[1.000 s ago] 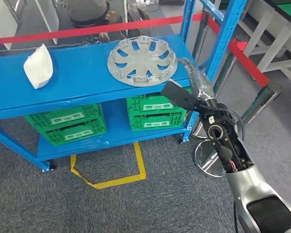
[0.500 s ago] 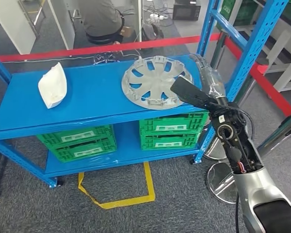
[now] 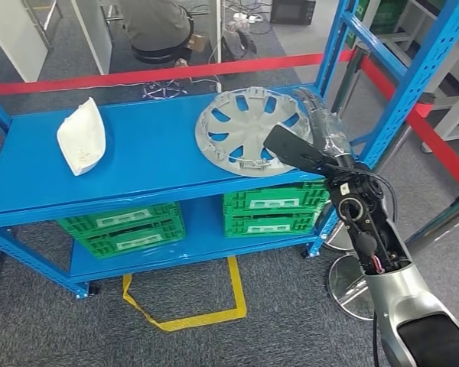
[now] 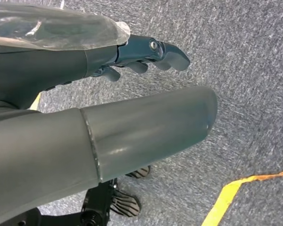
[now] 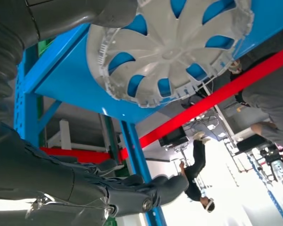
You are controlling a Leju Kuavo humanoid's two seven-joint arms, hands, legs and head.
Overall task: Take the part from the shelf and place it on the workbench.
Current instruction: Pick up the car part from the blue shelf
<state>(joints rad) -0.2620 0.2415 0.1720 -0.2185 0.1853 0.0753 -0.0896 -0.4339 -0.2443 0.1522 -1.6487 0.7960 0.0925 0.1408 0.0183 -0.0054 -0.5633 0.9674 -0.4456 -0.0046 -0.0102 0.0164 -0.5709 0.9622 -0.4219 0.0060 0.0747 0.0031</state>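
I am looking down from the head camera at a round silver-grey wheel cover [image 3: 247,130], the part, lying flat on the top level of a blue shelf [image 3: 141,153], toward the shelf's right end. It has curved spokes with the blue shelf showing through the gaps, and small clips ringing its rim. My right hand [image 3: 308,138] is reaching over the cover's edge at about 3 o'clock, fingers [image 3: 317,115] stretched out and apart with nothing between them; the thumb is overlapping the rim, though I cannot tell whether it is touching. In the right wrist view the cover [image 5: 168,47] is sitting just beyond the thumb. My left hand [image 4: 97,103] is hanging over grey carpet, fingers [image 4: 151,49] straight and holding nothing. A white moulded piece [image 3: 82,136] is lying at about 9 o'clock from the cover, well apart.
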